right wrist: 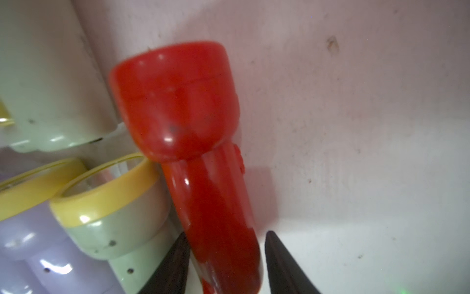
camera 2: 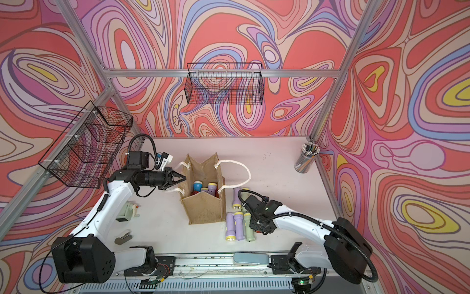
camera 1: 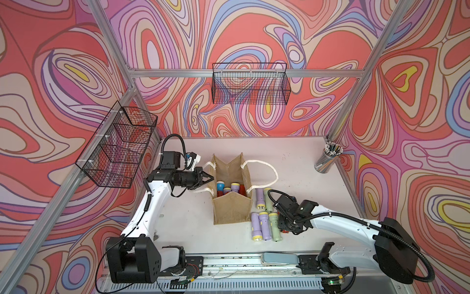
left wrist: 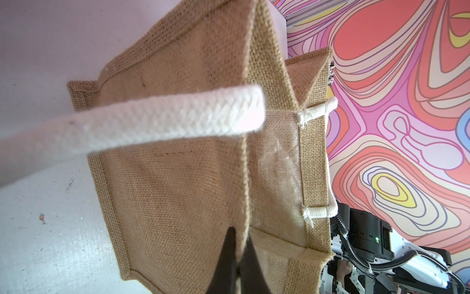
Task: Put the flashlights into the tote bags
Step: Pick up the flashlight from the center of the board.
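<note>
A pale, scuffed tabletop (camera 1: 305, 183) sits boxed in by walls of swirling red, pink and lilac. At far left we see a black wire basket (camera 1: 117, 147) hung on the aluminium frame, and a second black wire basket (camera 1: 250, 84) on the back rail. By the left arm, in a top view, lies a small pale green gadget (camera 2: 126, 211) we cannot identify.

The left gripper (camera 1: 212, 178) is clamped on the left rim of the boxy tan jute tote bag (camera 1: 232, 208), which stands upright mid-table, mouth open. Its black fingers (left wrist: 226, 267) pinch the burlap edge near a white rope handle (left wrist: 162, 119).

Inside the bag we make out a blue flashlight (camera 1: 220, 187), a lilac flashlight with a yellow head (camera 1: 235, 187) and a dark red flashlight (camera 1: 241, 189); the front wall hides the rest. Just right of the bag lie five lilac and pale green plastic flashlights (camera 1: 264, 225).

Beside them the right gripper (right wrist: 226, 233) stands parted astride a red plastic flashlight (right wrist: 183, 107) lying on the table, with one finger against the barrel and the other a sliver off. From above, its own wrist hides those fingers. At far right stands a clear cup of pencils (camera 1: 328, 157).
</note>
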{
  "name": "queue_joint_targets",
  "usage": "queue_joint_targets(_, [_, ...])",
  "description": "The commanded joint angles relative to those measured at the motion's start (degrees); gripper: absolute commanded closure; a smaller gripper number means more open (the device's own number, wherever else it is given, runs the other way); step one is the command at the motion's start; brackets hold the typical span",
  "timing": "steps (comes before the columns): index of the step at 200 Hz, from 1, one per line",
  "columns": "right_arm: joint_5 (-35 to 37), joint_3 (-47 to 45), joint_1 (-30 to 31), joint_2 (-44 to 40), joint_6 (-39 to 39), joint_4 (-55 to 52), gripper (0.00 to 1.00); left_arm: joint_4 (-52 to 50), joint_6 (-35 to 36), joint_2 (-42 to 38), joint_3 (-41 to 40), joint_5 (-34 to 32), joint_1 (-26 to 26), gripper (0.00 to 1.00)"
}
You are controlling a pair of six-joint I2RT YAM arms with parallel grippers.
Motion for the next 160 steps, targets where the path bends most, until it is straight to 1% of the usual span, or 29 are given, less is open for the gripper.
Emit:
queue_joint_targets(1, [2.22, -0.13, -0.47, 1.41, 2.16, -1.90, 0.52, 1.27, -0.02, 0.25, -0.38, 0.42, -0.03, 0.97])
queue_joint_targets(47, [2.65, -1.75, -2.17, 2.16, 1.55, 0.47, 0.54, 1.46, -0.23, 0.63, -0.30, 0.50, -0.03, 0.97])
queue_joint_targets(76, [1.45, -2.92, -2.66, 3.62, 1.55, 2.76, 0.55, 1.57, -0.37, 0.73, -0.30, 0.42, -0.03, 0.97])
queue_joint_targets(91, [0.92, -2.76, -2.86, 4.96, 1.51, 3.24, 0.58, 1.50, -0.29, 0.82, -0.21, 0.46, -0.03, 0.97])
queue_joint_targets(111, [1.35, -1.58, -2.88, 6.28, 1.18, 2.41, 0.66, 1.34, -0.15, 0.73, 0.01, 0.36, -0.03, 0.97])
queue_joint_targets(121, [1.88, -0.73, -2.88, 6.36, 1.07, 1.35, 0.71, 1.25, -0.11, 0.73, 0.07, 0.41, -0.03, 0.97])
queue_joint_targets(137, [3.67, 1.45, -2.93, 5.64, 1.33, -1.76, 0.76, 1.09, 0.03, 0.71, 0.10, 0.37, -0.03, 0.97])
queue_joint_targets(160, [9.84, 7.27, -2.90, 3.71, 2.18, -10.38, 0.77, 1.05, 0.03, 0.56, 0.22, 0.42, 0.01, 0.97])
